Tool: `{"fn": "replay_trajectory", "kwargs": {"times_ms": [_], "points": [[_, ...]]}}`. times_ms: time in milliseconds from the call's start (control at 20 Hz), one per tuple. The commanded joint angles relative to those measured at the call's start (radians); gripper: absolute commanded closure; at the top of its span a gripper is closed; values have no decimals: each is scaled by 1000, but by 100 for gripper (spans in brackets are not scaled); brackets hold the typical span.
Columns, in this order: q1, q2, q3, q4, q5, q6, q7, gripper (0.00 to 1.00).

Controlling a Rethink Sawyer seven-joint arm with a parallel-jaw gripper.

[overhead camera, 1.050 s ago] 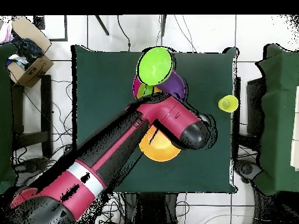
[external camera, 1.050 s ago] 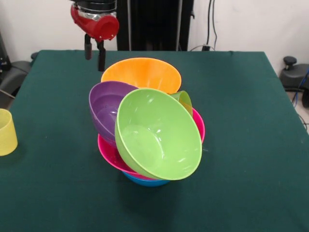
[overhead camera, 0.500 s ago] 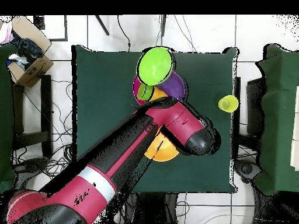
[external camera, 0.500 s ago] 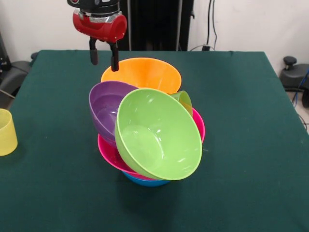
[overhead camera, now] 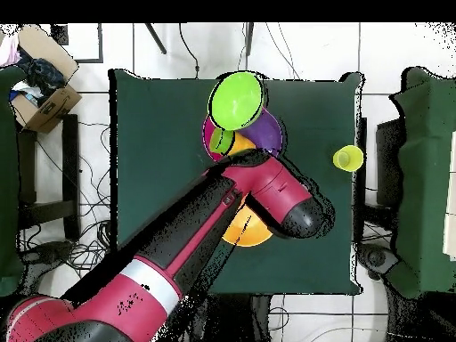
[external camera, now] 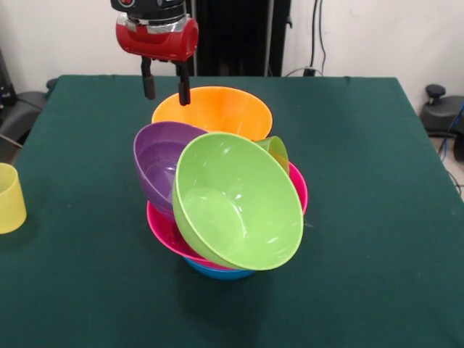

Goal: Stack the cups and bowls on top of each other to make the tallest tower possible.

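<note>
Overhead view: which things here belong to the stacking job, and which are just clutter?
Job: orange bowl, lime green bowl, purple bowl, pink bowl, yellow cup.

Clutter: cardboard box, floor cables.

White wall [external camera: 377, 36], tiled floor [overhead camera: 178, 49], cardboard box [overhead camera: 40, 93]

A robotics lab bench

Below the gripper [external camera: 167, 87] lay a table [external camera: 362, 217] under green cloth; behind it ran cables [external camera: 317, 36] down a white wall, and off to one side sat a cardboard box [overhead camera: 40, 98] on tiled floor.
</note>
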Motion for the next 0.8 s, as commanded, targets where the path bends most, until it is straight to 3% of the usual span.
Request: {"fn": "replay_trajectory", "kwargs": {"times_ms": [50,250,400,800], "points": [[-21,9,210,48,-65,30,-363,0],[-29,2,225,48,-57,70,-403,0],[-18,28,220,46,-139,7,-412,0],[-58,-20,290,61,-148,-25,-447,0]]}}
